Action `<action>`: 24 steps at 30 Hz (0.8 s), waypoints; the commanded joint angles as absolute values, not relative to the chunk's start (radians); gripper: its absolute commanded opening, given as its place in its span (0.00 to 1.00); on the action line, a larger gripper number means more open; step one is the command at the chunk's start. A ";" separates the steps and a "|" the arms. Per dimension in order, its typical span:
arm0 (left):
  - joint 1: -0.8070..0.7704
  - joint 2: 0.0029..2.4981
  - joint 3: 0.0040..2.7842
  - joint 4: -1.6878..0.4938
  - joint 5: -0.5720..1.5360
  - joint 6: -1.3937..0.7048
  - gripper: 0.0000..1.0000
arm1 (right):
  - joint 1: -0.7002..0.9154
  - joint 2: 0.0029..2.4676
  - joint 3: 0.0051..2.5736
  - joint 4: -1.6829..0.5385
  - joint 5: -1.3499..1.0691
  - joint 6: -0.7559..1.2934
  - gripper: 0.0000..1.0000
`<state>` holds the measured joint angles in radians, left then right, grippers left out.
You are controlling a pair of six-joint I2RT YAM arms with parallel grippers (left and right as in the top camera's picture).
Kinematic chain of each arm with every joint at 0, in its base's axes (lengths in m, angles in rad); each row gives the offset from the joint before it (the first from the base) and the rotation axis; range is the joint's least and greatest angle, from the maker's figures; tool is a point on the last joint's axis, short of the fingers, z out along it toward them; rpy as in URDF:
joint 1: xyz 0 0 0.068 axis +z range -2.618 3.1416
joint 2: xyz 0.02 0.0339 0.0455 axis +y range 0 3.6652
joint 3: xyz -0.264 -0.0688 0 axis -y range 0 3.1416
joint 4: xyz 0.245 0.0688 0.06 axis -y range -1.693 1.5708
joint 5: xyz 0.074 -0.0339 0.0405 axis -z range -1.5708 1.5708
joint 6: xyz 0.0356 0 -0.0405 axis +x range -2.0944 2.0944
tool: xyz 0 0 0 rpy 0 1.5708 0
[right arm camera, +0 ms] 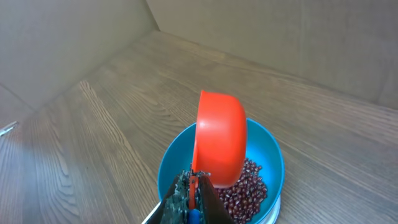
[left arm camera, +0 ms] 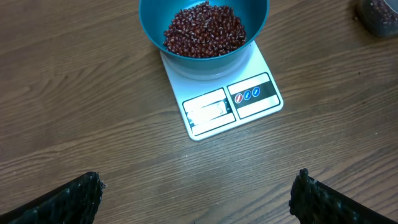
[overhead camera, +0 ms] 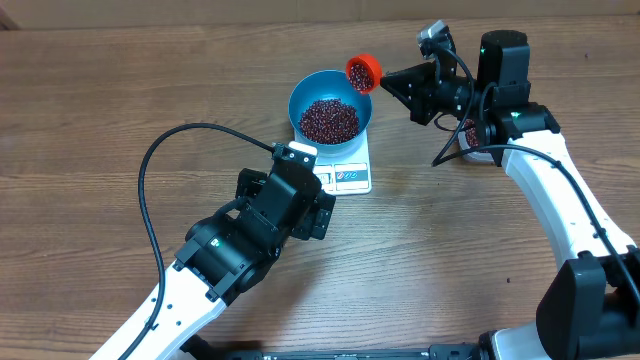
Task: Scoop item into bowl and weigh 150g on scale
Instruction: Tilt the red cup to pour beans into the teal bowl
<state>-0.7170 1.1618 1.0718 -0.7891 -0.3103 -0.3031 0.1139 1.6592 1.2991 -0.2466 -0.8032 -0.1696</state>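
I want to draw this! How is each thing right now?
bowl: on the scale, holding beans
beans: heaped in the bowl
scale: under the bowl, display unreadable
orange scoop: tipped over the bowl
right fingers: shut on the orange scoop's handle
left fingers: open, holding nothing
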 commanded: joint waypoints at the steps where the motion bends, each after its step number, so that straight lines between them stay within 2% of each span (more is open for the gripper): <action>1: -0.707 1.165 1.068 -0.789 -0.314 -0.295 0.99 | 0.119 1.633 1.297 -0.232 -0.791 -0.185 0.04; 24: -0.707 1.165 1.068 -0.789 -0.314 -0.295 0.99 | 0.119 1.711 1.297 -0.184 -0.786 -0.185 0.04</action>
